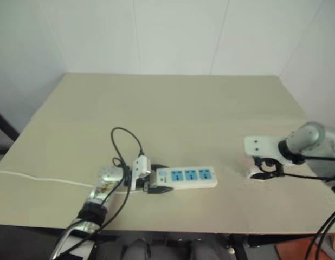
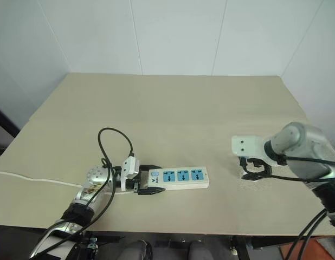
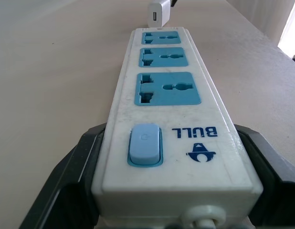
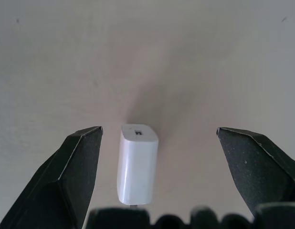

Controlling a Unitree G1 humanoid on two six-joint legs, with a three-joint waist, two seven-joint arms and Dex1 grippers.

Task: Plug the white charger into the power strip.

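White charger (image 4: pixel 137 164): small, boxy | right jaws wide around it | left jaws clasp power strip (image 3: pixel 173 109)

- Power strip (image 3: pixel 173 143): brand word "BULL" in blue capitals on its top face, beside the light blue switch (image 3: pixel 144 145).
- A small blue emblem is printed next to that word; its details cannot be read.
- No other legible text noted.

Bare lab-like test corner: plain beige table (image 2: pixel 173 103) against blank white panelled walls (image 2: pixel 173 32).
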